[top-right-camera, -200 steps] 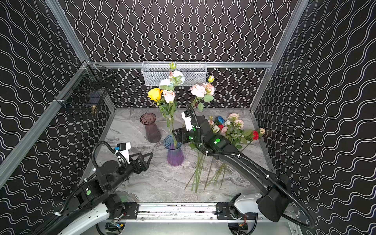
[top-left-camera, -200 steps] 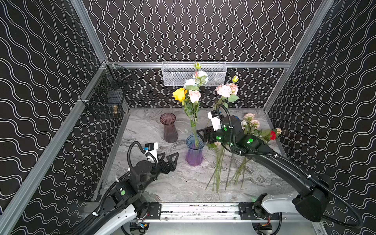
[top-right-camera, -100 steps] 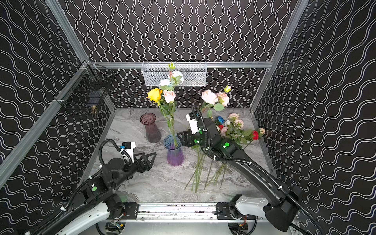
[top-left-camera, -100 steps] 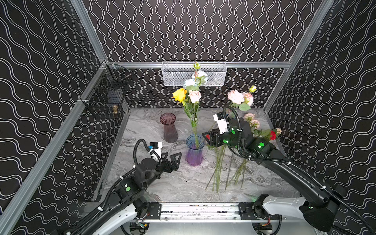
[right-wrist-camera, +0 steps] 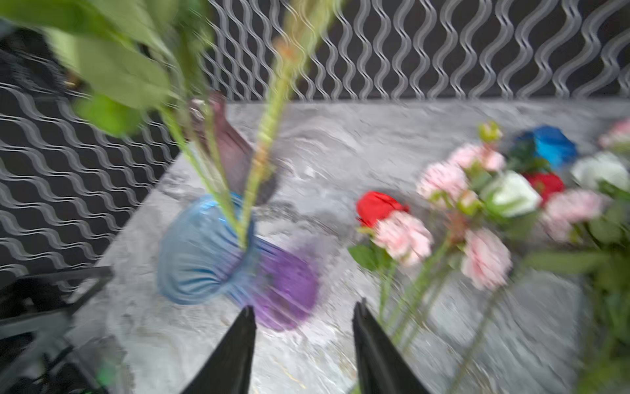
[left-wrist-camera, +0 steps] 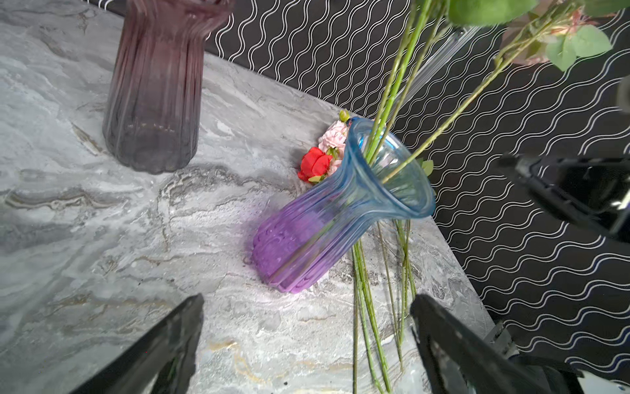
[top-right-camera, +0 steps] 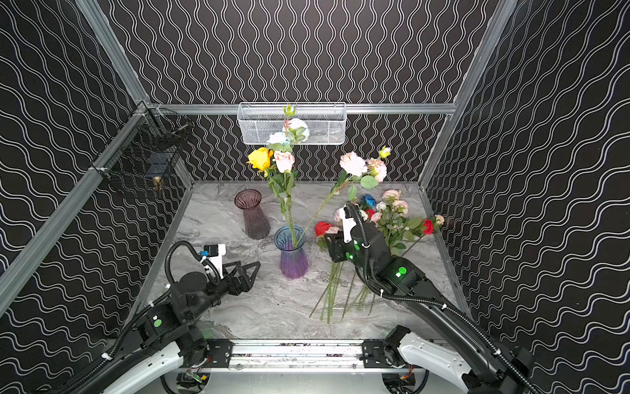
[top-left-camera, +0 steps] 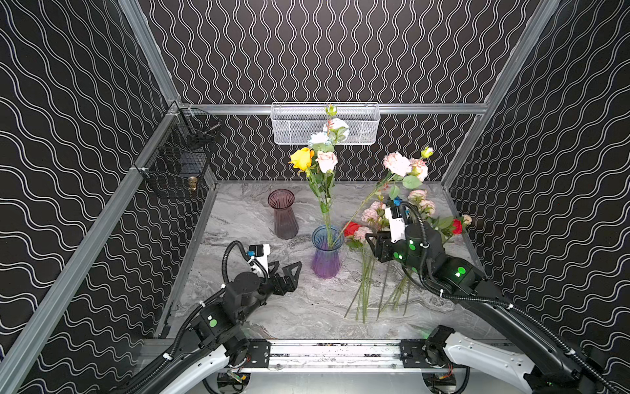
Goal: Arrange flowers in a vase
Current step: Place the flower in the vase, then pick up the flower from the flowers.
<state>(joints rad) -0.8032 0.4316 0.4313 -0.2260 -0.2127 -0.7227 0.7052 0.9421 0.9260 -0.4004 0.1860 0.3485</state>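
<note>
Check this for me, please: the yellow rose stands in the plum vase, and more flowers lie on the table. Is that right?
Not quite. The yellow rose stands in the blue vase, not in the plum vase, which is empty; both top views show this. More flowers do lie on the table.

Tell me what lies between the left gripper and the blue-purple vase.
Bare marble tabletop separates left gripper from vase, seen in the left wrist view.
</note>
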